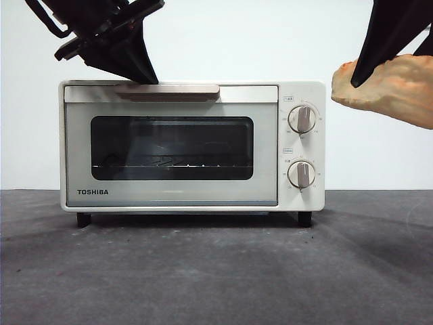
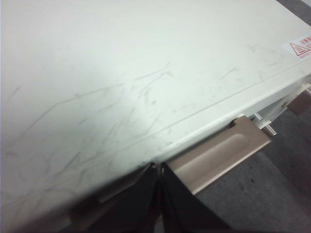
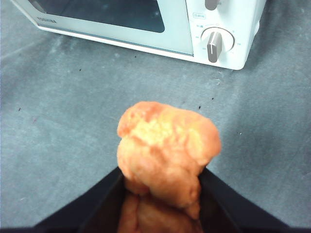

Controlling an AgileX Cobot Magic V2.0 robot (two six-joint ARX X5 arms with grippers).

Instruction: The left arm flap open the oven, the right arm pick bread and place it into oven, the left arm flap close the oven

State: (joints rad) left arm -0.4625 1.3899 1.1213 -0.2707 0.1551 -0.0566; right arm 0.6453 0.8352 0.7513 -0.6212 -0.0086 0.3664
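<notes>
The desk [image 1: 216, 271] is a dark grey surface, and the oven [image 1: 193, 145] stands on it on short black feet, its glass door [image 1: 172, 147] shut flush against the cream body. The oven sits directly under the left gripper [image 1: 139, 68], which comes down from above with its dark wedge tip at the top front edge, touching or just above the beige handle [image 1: 166, 90] near that bar's left end. In the left wrist view the same gripper [image 2: 159, 167] shows its two jaws pressed together with nothing between them, their tips at the seam where the scratched oven top [image 2: 121, 87] meets the handle [image 2: 218, 155]; the handle runs off to both sides of the tips. The two knobs [image 1: 302, 119] lie on the panel beside the door, well away from this gripper and nearer the other one. The right gripper [image 1: 362, 74] hangs in the air off the oven's knob side, level with the oven's upper part, and pinches the bread [image 1: 392, 88], which is clear of the desk and apart from the oven. In the right wrist view the bread [image 3: 167, 150] bulges out ahead of the right gripper [image 3: 163, 187], clamped from both sides by the black jaws, a lumpy golden-orange loaf; beyond it lie bare desk [image 3: 73, 97] and then the oven's front lower corner with a knob [image 3: 214, 42].
</notes>
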